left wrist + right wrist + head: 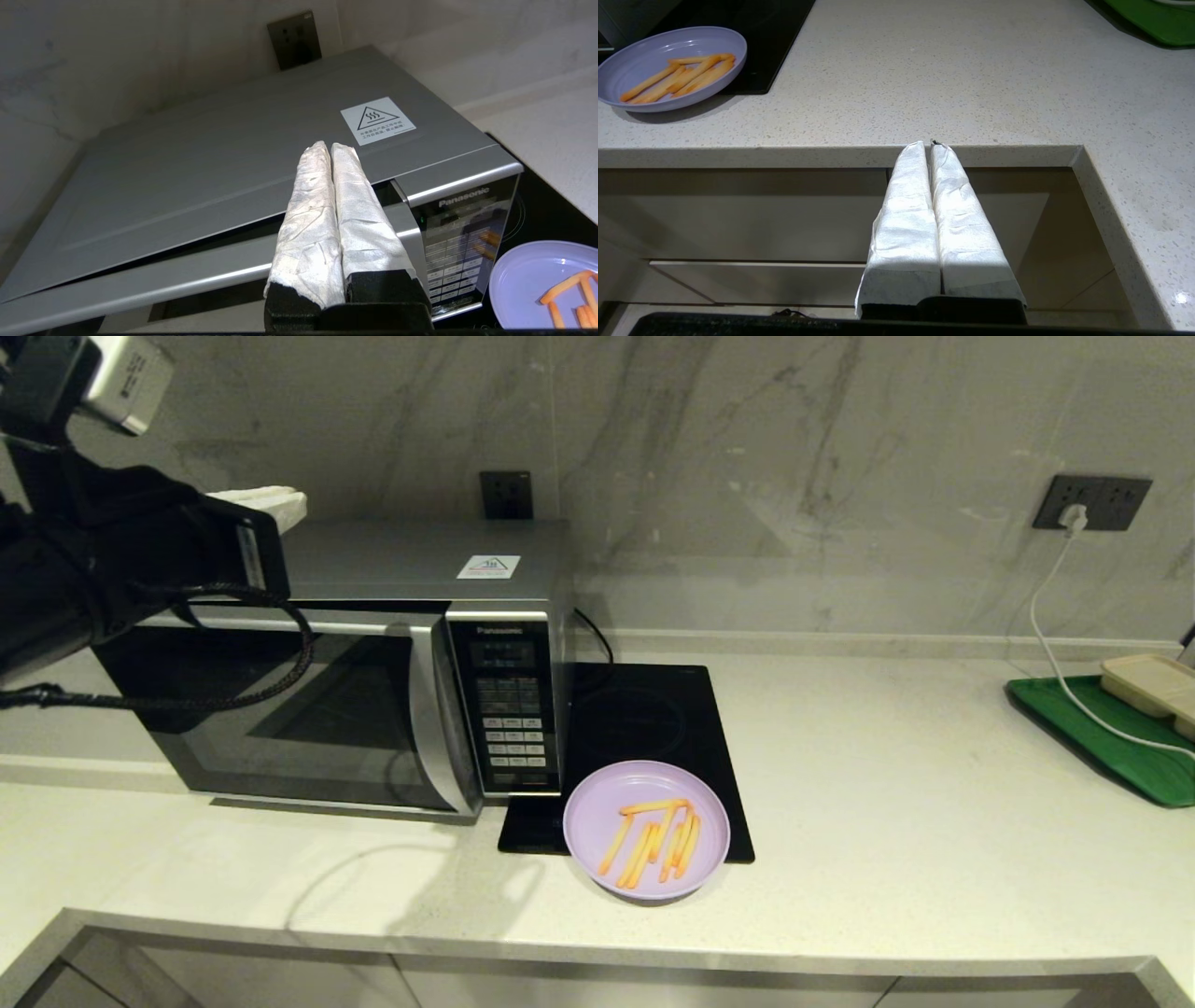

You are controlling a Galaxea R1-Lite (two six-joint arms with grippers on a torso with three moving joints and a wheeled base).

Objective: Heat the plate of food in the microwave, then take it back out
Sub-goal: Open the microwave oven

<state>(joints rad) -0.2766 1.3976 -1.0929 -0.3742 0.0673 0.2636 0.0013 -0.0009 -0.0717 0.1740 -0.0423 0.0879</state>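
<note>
Right gripper [930,144]: parked below the front edge of the pale speckled stone worktop [887,784], white-wrapped fingers pressed together and empty; not visible in the head view, and judged idle.

One round lilac plastic plate of thin orange-yellow fries [646,829] sits near the worktop's front edge, overlapping the front corner of one flat black induction cooktop [644,728]. Roughly eight fries, lying mostly parallel. The plate stands at about 4 o'clock from the microwave's keypad, just beside it, probably staged for a short transfer inside.

One boxy silver Panasonic microwave [373,691] stands at 10 o'clock from the plate; its dark glass door looks slightly ajar along the top edge in the left wrist view.

Left gripper [331,147]: raised over the microwave's top near the door's upper edge, fingers closed together, holding nothing. Judged to be working the door; heating not yet begun.

At 2 o'clock, well apart: one green tray [1111,737] bearing a beige compartment tray [1153,683], and a white cable [1055,644] plugged into a wall socket.
</note>
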